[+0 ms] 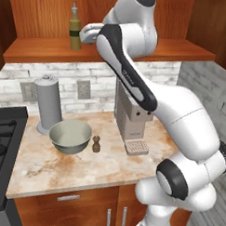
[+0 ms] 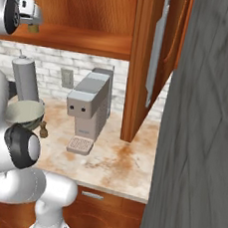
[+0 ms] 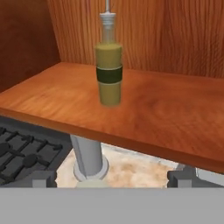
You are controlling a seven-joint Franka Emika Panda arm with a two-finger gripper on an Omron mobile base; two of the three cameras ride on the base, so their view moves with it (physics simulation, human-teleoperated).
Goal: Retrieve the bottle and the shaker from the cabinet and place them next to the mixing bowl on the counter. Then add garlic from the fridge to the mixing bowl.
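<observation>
- My claw (image 3: 111, 178) stands released, its two dark finger tips (image 3: 41, 178) spread wide apart at the bottom of the hand view and holding nothing.
- In the left base view I see the hand (image 1: 89, 33) raised to the level of the cabinet shelf (image 1: 38, 47), just beside the bottle (image 1: 75, 29).
- The bottle stands upright on the shelf, straight in front of my claw; it is olive-yellow with a dark band around the middle and a thin spout on top.
- I cannot say if the fingers touch the bottle; in the hand view it seems a little apart from them.
- Below the shelf, on the counter (image 1: 52, 170), the mixing bowl (image 1: 70, 136) sits in front of a grey paper-towel roll (image 1: 48, 104).
- The shaker (image 1: 96, 143), small and brown, stands upright on the counter just beside the bowl, on its right side.
- A coffee machine (image 1: 132, 125) stands further right, and the black stove (image 1: 4, 142) is at the left edge.
- In the right base view the cabinet door (image 2: 158, 51) hangs open.
</observation>
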